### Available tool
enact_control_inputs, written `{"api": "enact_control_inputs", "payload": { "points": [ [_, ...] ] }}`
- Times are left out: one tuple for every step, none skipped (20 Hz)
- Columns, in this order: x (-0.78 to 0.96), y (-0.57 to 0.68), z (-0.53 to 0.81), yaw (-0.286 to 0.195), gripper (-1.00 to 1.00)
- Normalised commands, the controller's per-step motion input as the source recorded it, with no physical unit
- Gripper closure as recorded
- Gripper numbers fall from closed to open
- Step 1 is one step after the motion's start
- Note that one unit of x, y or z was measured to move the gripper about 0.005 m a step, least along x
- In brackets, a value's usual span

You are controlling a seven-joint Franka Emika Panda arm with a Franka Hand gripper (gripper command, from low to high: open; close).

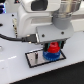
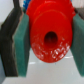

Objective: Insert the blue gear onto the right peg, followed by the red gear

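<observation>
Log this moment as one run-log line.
claw: shut on red gear | blue gear: on plate, under red gear | phase: red gear insertion

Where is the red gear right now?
The red gear sits between the gripper fingers, directly above the blue gear on the grey base plate, centre-right in the exterior view.

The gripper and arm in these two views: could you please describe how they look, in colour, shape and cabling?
In the exterior view the arm is bulky, with smooth white rounded shells and a grey cylindrical wrist section. A black cable curves in from the exterior view's left to a light grey boxy gripper body. In the wrist view the fingers are black, lined with flat teal-green pads. No markings are legible.
</observation>
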Motion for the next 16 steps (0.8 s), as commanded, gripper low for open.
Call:
{"api": "enact_control_inputs", "payload": {
  "points": [
    [0.01, 0.00, -0.24, 0.000, 1.00],
    [0.00, 0.00, -0.18, 0.000, 1.00],
    [0.11, -0.08, -0.16, 0.000, 1.00],
    [0.09, 0.03, -0.01, 0.000, 1.00],
    [0.12, -0.04, -0.06, 0.000, 1.00],
    [0.17, -0.10, -0.08, 0.000, 1.00],
    [0.23, -0.08, -0.19, 0.000, 1.00],
    [0.22, -0.08, -0.19, 0.000, 1.00],
    [0.31, -0.13, -0.06, 0.000, 1.00],
    [0.23, -0.07, -0.11, 0.000, 1.00],
    [0.30, -0.09, -0.11, 0.000, 1.00],
    [0.33, -0.04, -0.15, 0.000, 1.00],
    [0.29, -0.04, -0.18, 0.000, 1.00],
    [0.26, 0.00, -0.19, 0.000, 1.00],
    [0.16, 0.01, -0.20, 0.000, 1.00],
    [0.18, 0.01, -0.18, 0.000, 1.00]
  ]
}}
